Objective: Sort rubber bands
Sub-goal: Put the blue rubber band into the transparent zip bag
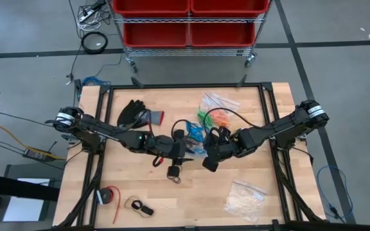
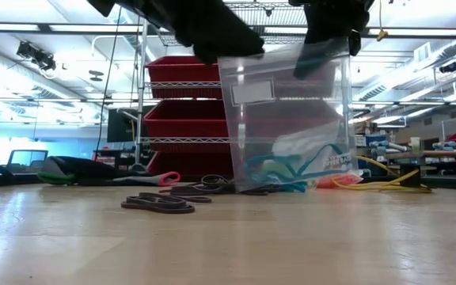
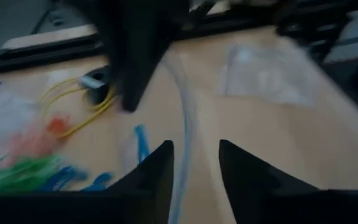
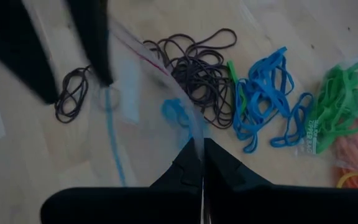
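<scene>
Bag [image 2: 287, 119]: clear, upright, frame centre, low view; mouth up, blue bands inside.
Right gripper [image 4: 202, 163]: fingers pinched on bag rim.
Left gripper [image 3: 194, 168]: fingers parted astride opposite rim, nothing clamped.
Bands [image 4: 263, 99]: loose blue, black piles, bagged green pile on table beside bag; left arm nearer.

Looks like a robotics lab or workshop. Grey concrete floor [image 1: 339, 70] marked with dark tape lines, wire rack [image 1: 188, 29] of red storage bins [image 1: 151, 32] at the far side, loose cables [image 1: 94, 14] trailing across the floor at far left. Beyond, open industrial ceiling [image 2: 70, 32] with strip lighting, benches and monitors [image 2: 24, 157] receding into a large hall.
</scene>
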Robot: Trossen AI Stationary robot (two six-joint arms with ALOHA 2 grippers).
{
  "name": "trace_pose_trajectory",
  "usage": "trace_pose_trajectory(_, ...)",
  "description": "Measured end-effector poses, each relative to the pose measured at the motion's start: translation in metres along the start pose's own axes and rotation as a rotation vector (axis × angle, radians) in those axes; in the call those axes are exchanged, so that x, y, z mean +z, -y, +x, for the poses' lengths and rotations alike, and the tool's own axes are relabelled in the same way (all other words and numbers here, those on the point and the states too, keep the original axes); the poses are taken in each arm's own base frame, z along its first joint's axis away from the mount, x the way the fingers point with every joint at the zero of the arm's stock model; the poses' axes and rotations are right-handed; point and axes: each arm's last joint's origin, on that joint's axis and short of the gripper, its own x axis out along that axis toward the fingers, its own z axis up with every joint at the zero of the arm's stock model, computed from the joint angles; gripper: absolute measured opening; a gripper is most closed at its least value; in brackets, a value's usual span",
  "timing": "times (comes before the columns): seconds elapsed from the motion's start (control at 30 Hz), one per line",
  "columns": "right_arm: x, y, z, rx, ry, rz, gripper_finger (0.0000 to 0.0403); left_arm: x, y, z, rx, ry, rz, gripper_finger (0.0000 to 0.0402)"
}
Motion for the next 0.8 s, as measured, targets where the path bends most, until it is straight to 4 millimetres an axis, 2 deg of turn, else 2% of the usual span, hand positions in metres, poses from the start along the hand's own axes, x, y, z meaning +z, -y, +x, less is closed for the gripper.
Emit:
trace_pose_trajectory(0.23, -0.008, -0.001, -0.003, -0.026, -0.045, 0.013, 0.0000, 0.009, -0.011, -0.025, 0.215, -0.039, 0.096, 0.0145)
trace_pose_trajectory(0.37, -0.016, -0.002, -0.007, -0.057, -0.073, 0.027, 0.0000, 0.006, -0.028, -0.030, 0.279, -0.104, 0.149, 0.0137)
trace_pose_trajectory(0.53, -0.025, -0.008, -0.013, -0.076, -0.070, 0.046, 0.0000, -0.026, -0.061, -0.024, 0.234, -0.166, 0.132, 0.0121)
trace_pose_trajectory(0.8, -0.034, -0.015, -0.019, -0.087, -0.041, 0.070, 0.0000, -0.064, -0.131, -0.021, 0.106, -0.033, -0.104, 0.0080)
